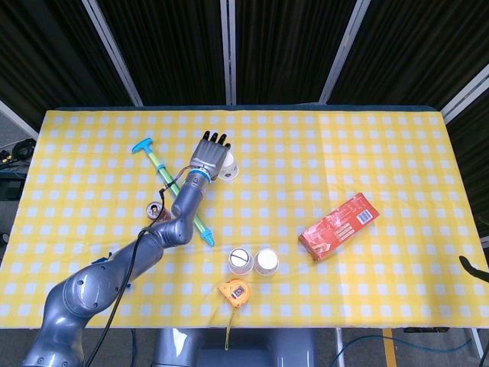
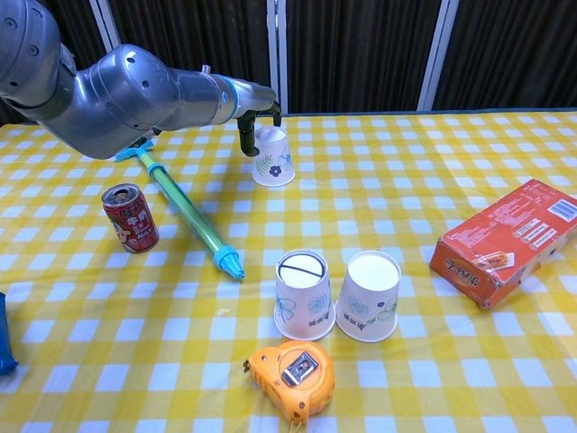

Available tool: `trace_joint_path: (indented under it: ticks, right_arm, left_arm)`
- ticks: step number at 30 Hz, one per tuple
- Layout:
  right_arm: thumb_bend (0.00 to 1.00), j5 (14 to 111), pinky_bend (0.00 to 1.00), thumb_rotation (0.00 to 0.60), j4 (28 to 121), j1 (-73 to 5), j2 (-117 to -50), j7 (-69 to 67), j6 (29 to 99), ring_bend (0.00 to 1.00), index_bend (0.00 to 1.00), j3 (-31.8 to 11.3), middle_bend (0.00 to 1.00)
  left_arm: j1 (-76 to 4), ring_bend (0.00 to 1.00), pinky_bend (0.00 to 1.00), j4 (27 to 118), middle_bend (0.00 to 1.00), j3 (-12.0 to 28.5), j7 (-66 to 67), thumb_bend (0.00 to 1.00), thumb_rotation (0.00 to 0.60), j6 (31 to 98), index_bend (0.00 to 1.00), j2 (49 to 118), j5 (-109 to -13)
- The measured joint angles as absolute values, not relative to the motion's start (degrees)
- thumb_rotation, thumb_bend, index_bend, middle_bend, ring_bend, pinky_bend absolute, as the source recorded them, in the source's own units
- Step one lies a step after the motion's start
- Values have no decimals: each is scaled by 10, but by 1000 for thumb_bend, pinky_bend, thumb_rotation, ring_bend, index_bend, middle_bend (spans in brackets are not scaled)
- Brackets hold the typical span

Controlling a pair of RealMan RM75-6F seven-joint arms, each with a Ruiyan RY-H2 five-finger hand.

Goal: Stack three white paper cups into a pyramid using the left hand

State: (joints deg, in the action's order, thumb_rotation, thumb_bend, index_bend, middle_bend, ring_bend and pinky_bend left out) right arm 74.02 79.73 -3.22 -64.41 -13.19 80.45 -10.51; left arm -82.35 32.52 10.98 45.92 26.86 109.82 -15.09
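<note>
Three white paper cups with floral prints stand upside down on the yellow checked cloth. Two are side by side near the front: the left cup [image 2: 305,295] [image 1: 240,261] and the right cup [image 2: 369,296] [image 1: 267,262]. The third cup [image 2: 274,158] [image 1: 230,171] stands alone farther back. My left hand [image 1: 212,153] [image 2: 258,117] hovers over this far cup's top and left side. Its fingers are spread, and one dark finger [image 2: 243,137] hangs down beside the cup's left wall. I cannot see a firm grip, and the cup rests on the table. Of my right hand only a dark finger shows, at the right edge.
A green pump with blue ends [image 2: 185,209] lies diagonally under my left forearm, with a red can [image 2: 130,217] to its left. An orange tape measure [image 2: 291,376] sits in front of the cup pair. At the right lies a red box [image 2: 508,242]. A blue packet [image 2: 4,336] is at the left edge.
</note>
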Motion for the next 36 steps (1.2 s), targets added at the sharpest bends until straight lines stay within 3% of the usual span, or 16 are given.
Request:
trace_joint_path:
  ticks: [8,19,25,36]
  right_arm:
    - [93,744,120,600,798,-32,-644,-131,807,0,252,-105,0]
    - [93,753,120,600,808,-30,-643,-123,815,0,252,-102,0]
    - [93,765,120,600,821,-28,-640,-115,823,0,252,-97,0]
    - [93,790,120,600,843,-25,-635,-102,844,0,252,-88,0]
  left_arm:
    - [-823,0,0,313,0,122,443,449,600,268,377,1110,-177]
    - [-805,0,0,368,0,140,406,451,600,293,408,1080,-222]
    - [-781,0,0,507,0,150,379,451,600,341,396,1010,-265]
    - [-695,0,0,910,0,132,337,448,600,460,391,827,-413]
